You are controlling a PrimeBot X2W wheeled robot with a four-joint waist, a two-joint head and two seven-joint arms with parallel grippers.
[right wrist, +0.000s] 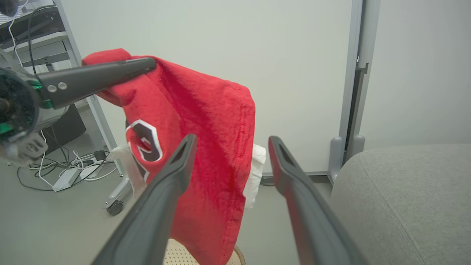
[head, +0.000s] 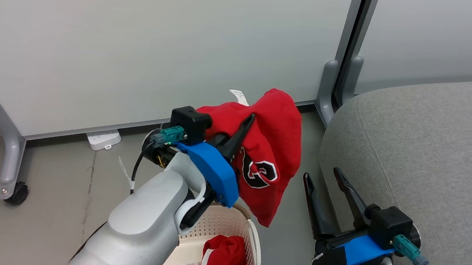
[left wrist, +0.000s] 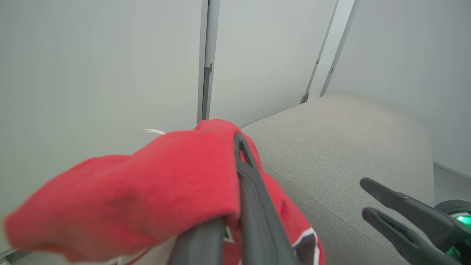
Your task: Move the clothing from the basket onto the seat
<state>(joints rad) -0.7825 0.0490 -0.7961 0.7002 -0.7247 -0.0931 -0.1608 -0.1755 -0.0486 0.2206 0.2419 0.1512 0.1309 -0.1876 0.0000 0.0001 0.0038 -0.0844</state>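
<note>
My left gripper (head: 247,123) is shut on a red garment (head: 274,152) with a white-edged number, held up in the air above the basket (head: 254,231). The fabric drapes over the fingers and hangs down. In the left wrist view the cloth (left wrist: 147,176) covers one finger, and the grey seat (left wrist: 349,140) lies beyond. A second red garment (head: 226,258) with white trim lies in the white perforated basket. My right gripper (head: 322,174) stands open and empty beside the grey seat (head: 427,164). Between its fingers (right wrist: 232,141) I see the hanging garment (right wrist: 209,121) in the right wrist view.
Pale partition panels stand behind, on grey feet with a castor (head: 16,193). A grey post (head: 340,86) rises by the seat's corner. A white power strip (head: 103,139) lies on the floor at the panel's base. Cables and an adapter (right wrist: 70,173) lie further left.
</note>
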